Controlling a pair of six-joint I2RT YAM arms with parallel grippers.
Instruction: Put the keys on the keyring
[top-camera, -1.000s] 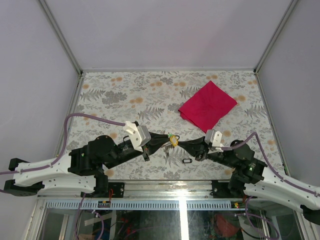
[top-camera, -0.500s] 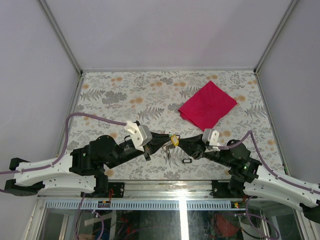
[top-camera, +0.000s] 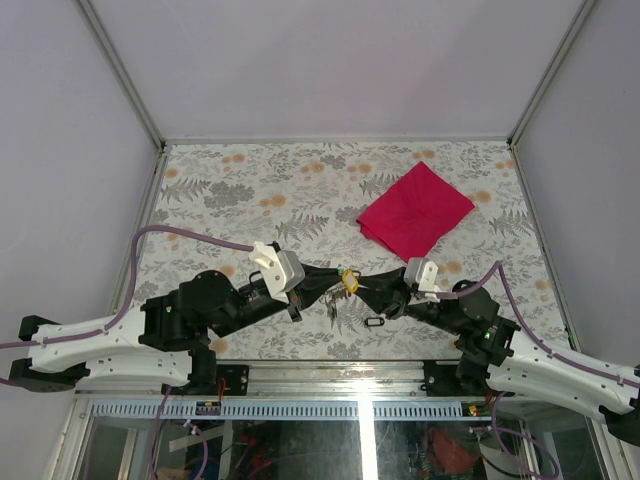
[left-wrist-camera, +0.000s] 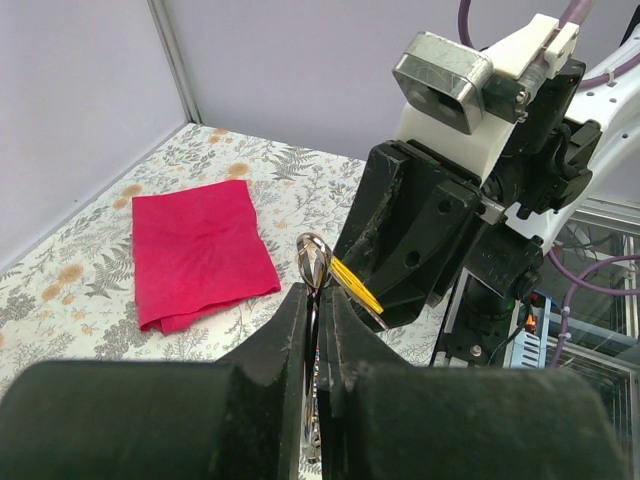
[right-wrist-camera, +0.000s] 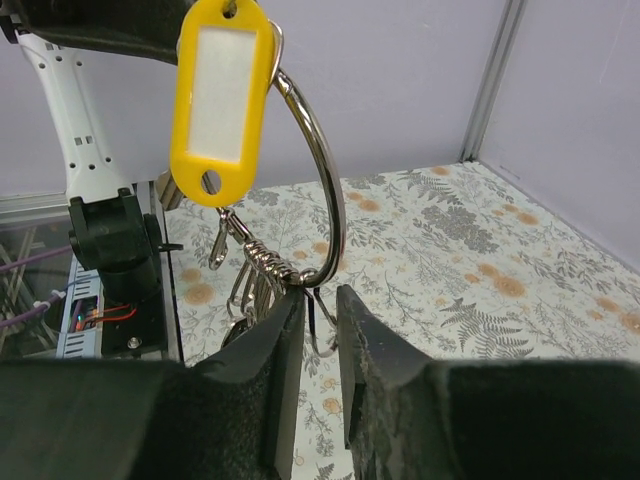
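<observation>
- The keyring (right-wrist-camera: 335, 185) is in the air, above the near middle of the worktop (top-camera: 250, 190), between the two arms.
- A yellow key (right-wrist-camera: 222, 100) already hangs on the ring near its top. A tangle of small wire clips (right-wrist-camera: 250, 265) dangles from the lower arc.
- The left tool (left-wrist-camera: 318, 310) is closed to a thin slit with the ring's wire in it, so it appears to be gripping the keyring and carrying it.
- The right tool (right-wrist-camera: 320, 300) is narrow. The ring's lower arc sits in the gap between its fingers, but the gap looks wider than the wire. I cannot tell whether it pinches the ring or only brackets it.
- A black key (top-camera: 375, 322) lies loose on the worktop just in front of the right arm and is not yet on the ring.
- A red cloth (top-camera: 415, 210) lies flat farther back and to the right, well apart from the work.
- Step in hand, as I judge it: the ring is shared between both tools, either to settle the yellow key or to work the wire open.
- The next move seems to call for a firm hold by the right tool while the left one frees itself. The left tool would then go down for the black key and bring its eyelet to the ring's split. The alignment must be exact, since wire and eyelet are both very thin.
</observation>
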